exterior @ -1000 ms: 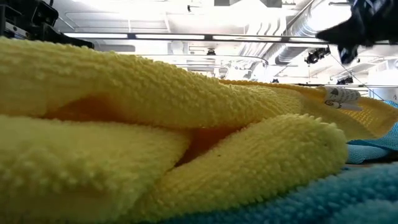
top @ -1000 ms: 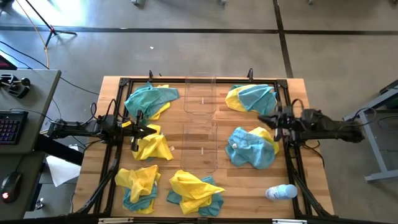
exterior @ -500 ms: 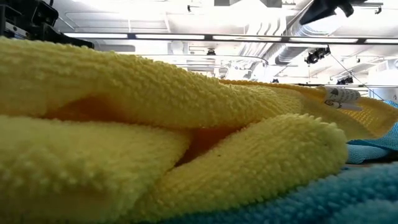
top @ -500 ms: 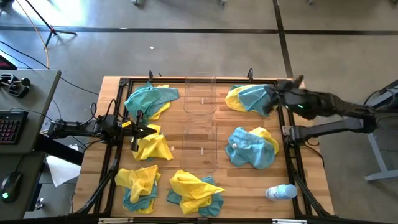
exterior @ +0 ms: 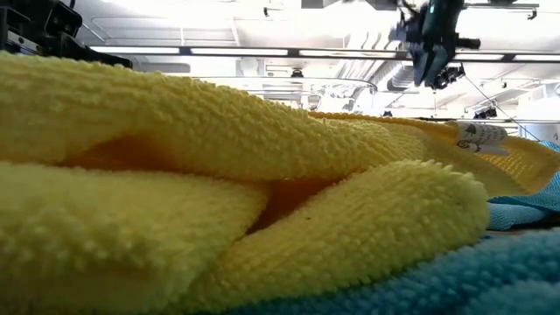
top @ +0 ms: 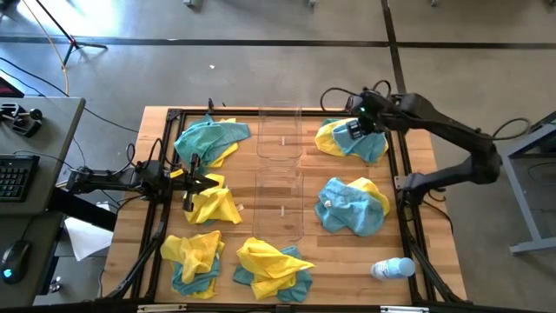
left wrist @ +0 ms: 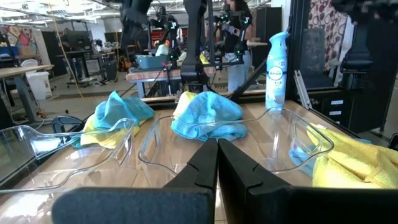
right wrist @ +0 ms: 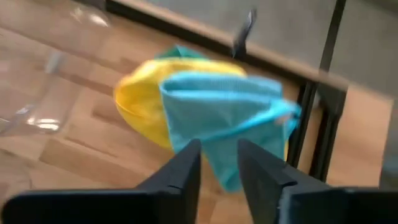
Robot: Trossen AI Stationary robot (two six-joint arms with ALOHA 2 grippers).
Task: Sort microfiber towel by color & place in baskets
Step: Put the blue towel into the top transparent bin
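Note:
Microfiber towels lie in rumpled yellow and teal piles around two clear baskets (top: 280, 135) (top: 280, 204) at the table's middle. My right gripper (top: 356, 123) hovers open over the far right pile (top: 352, 139), where a teal towel (right wrist: 217, 109) lies on a yellow one (right wrist: 140, 102). The right gripper (right wrist: 217, 163) touches neither towel, and the low view shows it (exterior: 433, 44) high above the table. My left gripper (top: 193, 181) is shut at the left side, next to a yellow towel (top: 213, 204). Its fingers (left wrist: 217, 163) point toward the baskets (left wrist: 205, 140) and hold nothing.
More towel piles lie at the far left (top: 211, 139), near left (top: 195, 256), near middle (top: 271, 265) and right middle (top: 352, 204). A blue and white bottle (top: 393, 268) stands near the right front corner. Black frame rails (top: 401, 174) run along the table's sides.
My right arm has swung toward the table's far edge. Its gripper now hangs over the far right towel pile. No towel has moved.

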